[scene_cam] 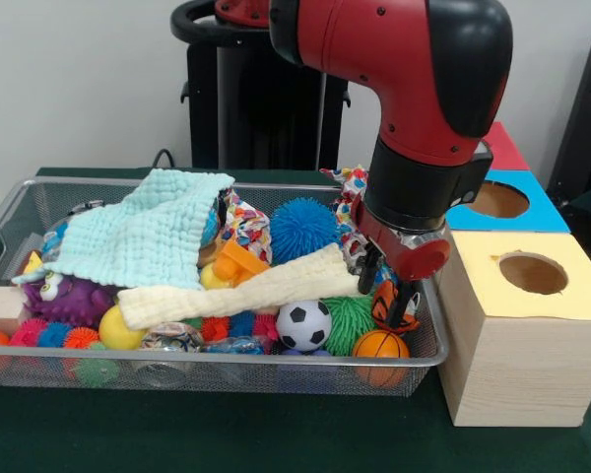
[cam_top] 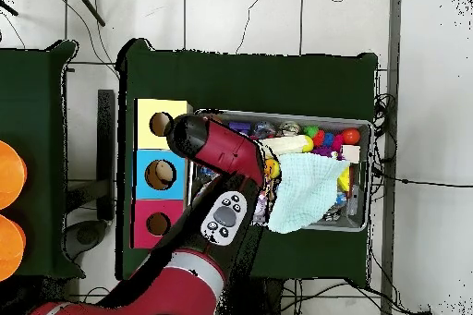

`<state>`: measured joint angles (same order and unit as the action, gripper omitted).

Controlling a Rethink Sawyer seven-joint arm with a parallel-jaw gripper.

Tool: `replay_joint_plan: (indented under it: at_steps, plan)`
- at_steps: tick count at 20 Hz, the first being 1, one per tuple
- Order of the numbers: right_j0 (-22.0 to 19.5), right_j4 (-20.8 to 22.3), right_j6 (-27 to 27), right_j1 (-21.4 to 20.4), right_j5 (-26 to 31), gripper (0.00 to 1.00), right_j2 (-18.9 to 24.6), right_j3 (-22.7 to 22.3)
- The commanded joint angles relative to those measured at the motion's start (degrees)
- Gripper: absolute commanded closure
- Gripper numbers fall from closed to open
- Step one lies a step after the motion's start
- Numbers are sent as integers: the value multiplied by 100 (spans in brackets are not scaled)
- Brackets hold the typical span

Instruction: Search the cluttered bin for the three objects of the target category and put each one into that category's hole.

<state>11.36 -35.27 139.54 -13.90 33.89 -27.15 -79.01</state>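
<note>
The wire mesh bin (scene_cam: 276,367) is heaped with toys and cloths; it also shows in the overhead view (cam_top: 296,115). My gripper (scene_cam: 387,288) reaches down into the bin's right end, next to the boxes. Its black fingers (scene_cam: 406,307) stand on either side of an orange toy with black tiger stripes (scene_cam: 385,302) and are open. A plain orange toy shows. The red-topped box (scene_cam: 504,146) stands behind the blue one. Its hole (cam_top: 158,224) shows only from overhead, where the arm (cam_top: 217,145) hides the gripper.
A blue-topped box (scene_cam: 532,209) and a yellow-topped box (scene_cam: 517,335) stand right of the bin. A pale blue cloth (scene_cam: 143,232) and a cream cloth (scene_cam: 246,291) cover much of the pile. A basketball-patterned ball (scene_cam: 379,345), a soccer ball (scene_cam: 303,323) and a blue puff ball (scene_cam: 303,229) lie near the gripper.
</note>
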Motion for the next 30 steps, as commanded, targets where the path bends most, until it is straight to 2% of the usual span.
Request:
replay_joint_plan:
  at_steps: [1,7,17,30]
  plan:
    - [-20,-18,820,0,-528,0,804,-465]
    - [-103,-42,716,-88,-922,0,1020,-744]
    - [-91,-40,833,-238,-1454,0,1264,-1216]
    - [190,-119,1075,-310,-1568,0,1182,-1528]
